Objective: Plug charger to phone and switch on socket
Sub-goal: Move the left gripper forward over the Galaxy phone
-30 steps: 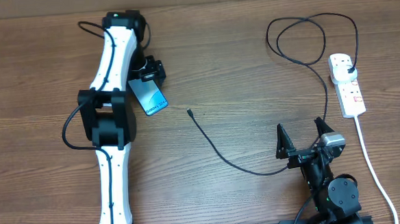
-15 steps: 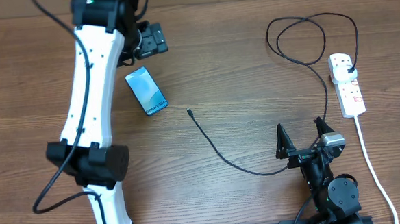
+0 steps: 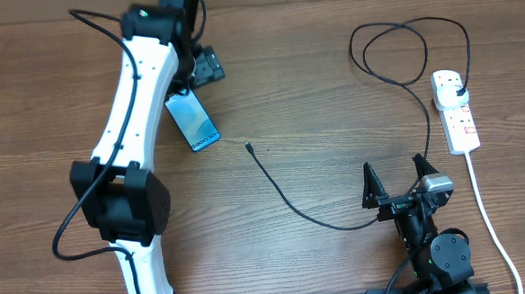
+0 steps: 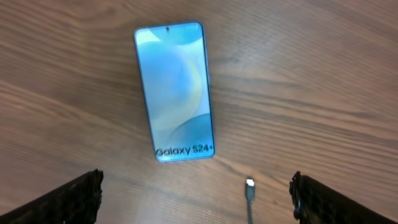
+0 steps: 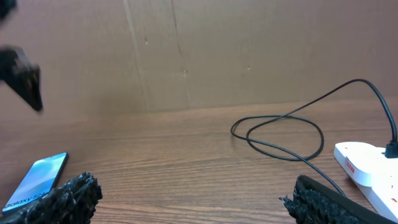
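The phone (image 3: 193, 119) lies flat on the table with its light blue screen up and "Galaxy S24+" at its near end (image 4: 175, 93). My left gripper (image 3: 209, 69) hovers just beyond it, open and empty, and its black fingers (image 4: 71, 199) frame the bottom corners of the left wrist view. The charger's connector tip (image 3: 248, 148) rests on the wood right of the phone (image 4: 249, 185). Its black cable (image 3: 288, 204) curves past my right gripper (image 3: 397, 180) and loops up to a plug in the socket (image 3: 456, 110). My right gripper is open with nothing in it.
The socket's thick white cord (image 3: 486, 212) runs down the right side to the front edge. The cable's loop (image 5: 280, 130) lies at the back right. A brown cardboard wall (image 5: 186, 50) stands behind the table. My left arm (image 3: 132, 145) stretches over the left half.
My left gripper has lifted off the phone and drawn back toward the far edge, its elbow swinging. The phone, cable and right arm have stayed put.
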